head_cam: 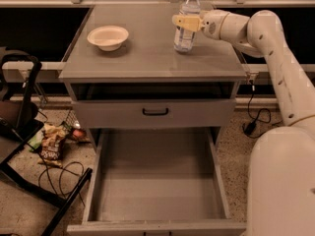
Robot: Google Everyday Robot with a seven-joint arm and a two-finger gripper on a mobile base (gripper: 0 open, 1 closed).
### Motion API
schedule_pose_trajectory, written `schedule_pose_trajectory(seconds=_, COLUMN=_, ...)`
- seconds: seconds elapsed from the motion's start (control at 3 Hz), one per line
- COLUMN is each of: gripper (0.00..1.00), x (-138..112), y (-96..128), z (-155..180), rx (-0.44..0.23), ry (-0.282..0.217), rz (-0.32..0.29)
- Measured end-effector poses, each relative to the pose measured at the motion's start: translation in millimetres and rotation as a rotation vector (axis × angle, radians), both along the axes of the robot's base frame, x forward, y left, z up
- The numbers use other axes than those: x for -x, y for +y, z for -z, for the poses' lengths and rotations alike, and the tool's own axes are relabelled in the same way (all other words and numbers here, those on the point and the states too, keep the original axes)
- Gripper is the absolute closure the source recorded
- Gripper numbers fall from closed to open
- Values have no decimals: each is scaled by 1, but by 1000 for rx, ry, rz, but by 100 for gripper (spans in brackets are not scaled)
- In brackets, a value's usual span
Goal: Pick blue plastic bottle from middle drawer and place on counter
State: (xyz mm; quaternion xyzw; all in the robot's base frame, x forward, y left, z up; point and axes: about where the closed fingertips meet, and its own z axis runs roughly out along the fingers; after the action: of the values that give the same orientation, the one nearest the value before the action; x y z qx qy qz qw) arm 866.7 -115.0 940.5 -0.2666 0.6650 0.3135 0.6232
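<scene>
The bottle [186, 37] stands upright on the counter [147, 60], toward the back right part of the top, with its white cap up and its base resting on the grey surface. The gripper [183, 22] is at the bottle's middle, reaching in from the right. Its jaws are closed around the bottle, and one yellowish finger [189, 22] lies across the front of the label. The white arm [275, 48] bends down from there along the right side of the cabinet to the robot's large white body in the lower right corner.

A cream bowl [108, 37] sits on the left part of the counter, well apart from the bottle. Below the top, the upper drawer front [197, 114] with its black handle [155, 112] is closed, or nearly so. Beneath it the drawer [157, 181] is pulled far out toward the camera, showing a plain grey floor and low side walls, with nothing lying in it.

On the speckled floor to the left of the cabinet lie some snack wrappers [50, 142] and a loop of dark cable [61, 173], beside a black chair frame [22, 109]. Another cable [252, 117] hangs down at the cabinet's right side
</scene>
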Motion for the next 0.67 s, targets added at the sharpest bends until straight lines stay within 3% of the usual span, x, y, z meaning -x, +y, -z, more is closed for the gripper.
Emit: schedule_pose_trajectory(seconds=0.67, gripper=0, x=-1, y=1, z=-3, rx=-6, ry=2, rz=-1)
